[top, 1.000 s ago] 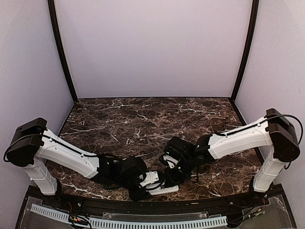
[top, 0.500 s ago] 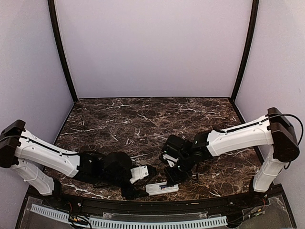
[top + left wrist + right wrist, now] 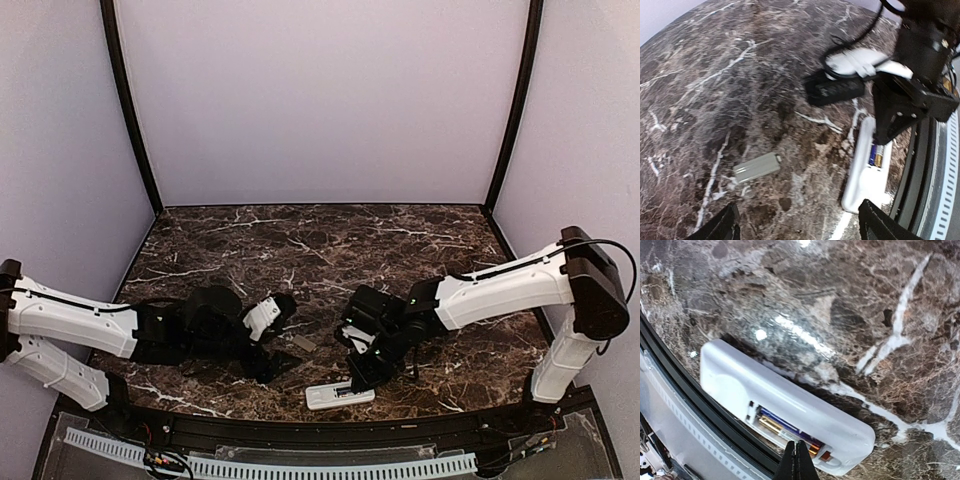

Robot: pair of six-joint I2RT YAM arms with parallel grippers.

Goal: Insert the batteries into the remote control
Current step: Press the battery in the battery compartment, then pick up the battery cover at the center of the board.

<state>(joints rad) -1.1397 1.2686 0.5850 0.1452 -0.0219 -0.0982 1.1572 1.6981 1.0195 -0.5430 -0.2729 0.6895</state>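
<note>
The white remote control [image 3: 340,396] lies back-up at the near table edge, with its compartment open. In the right wrist view the remote [image 3: 805,402] holds two batteries [image 3: 790,431] side by side in the recess, showing blue, gold and orange. My right gripper [image 3: 799,460] is shut, with its tips just above the batteries' near side; it also shows in the top view [image 3: 362,375]. My left gripper [image 3: 282,335] is open and empty, to the left of the remote. Its wrist view shows the remote [image 3: 867,172] and the batteries [image 3: 875,155] ahead to the right.
A small flat grey rectangular piece [image 3: 303,343] lies on the marble between the two grippers; it also shows in the left wrist view [image 3: 756,167]. A black rail [image 3: 705,410] runs along the table's near edge right beside the remote.
My left arm has drawn back to the left and away from the remote, which uncovers the grey piece. My right gripper stays at the remote's compartment.
</note>
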